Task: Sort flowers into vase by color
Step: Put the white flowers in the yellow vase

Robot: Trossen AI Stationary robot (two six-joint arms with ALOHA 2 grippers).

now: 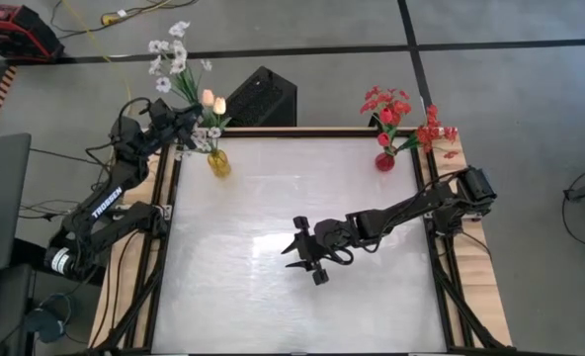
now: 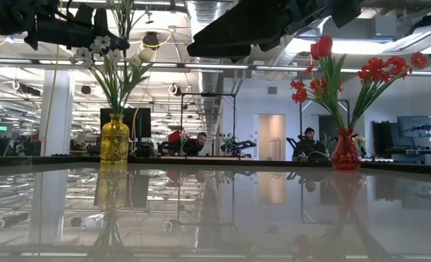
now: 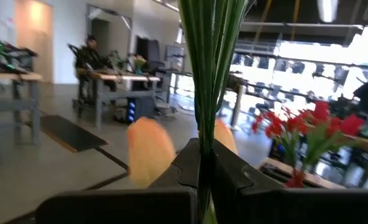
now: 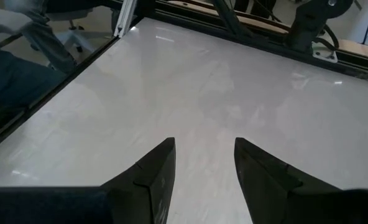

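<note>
A yellow vase (image 1: 218, 163) (image 2: 115, 140) stands at the table's far left and holds white blossom sprays (image 1: 169, 51) and cream tulip buds (image 1: 213, 101). A red vase (image 1: 384, 160) (image 2: 345, 151) at the far right holds red blossoms and tulips (image 1: 401, 111). My left gripper (image 1: 189, 127) (image 3: 202, 171) is above the yellow vase, shut on green stalks (image 3: 207, 74). The cream buds (image 3: 150, 149) show just behind its fingers. My right gripper (image 1: 300, 247) (image 4: 204, 168) hovers open over the middle of the table, with nothing between its fingers. My left gripper pinches a bunch of thin green stalks (image 3: 201, 146) between its two fingers, partway up their length, above the vase's mouth. The fingers come roughly level from the table's left and lie across the stalks. The stalks stand upright, and their lower ends reach into the yellow vase (image 2: 115, 120).
The white tabletop (image 1: 273, 297) is bare around my right gripper. A black box (image 1: 263, 99) sits beyond the far edge between the two vases. Dark frame rails (image 1: 436, 267) run along the left and right sides. People sit at desks in the room behind.
</note>
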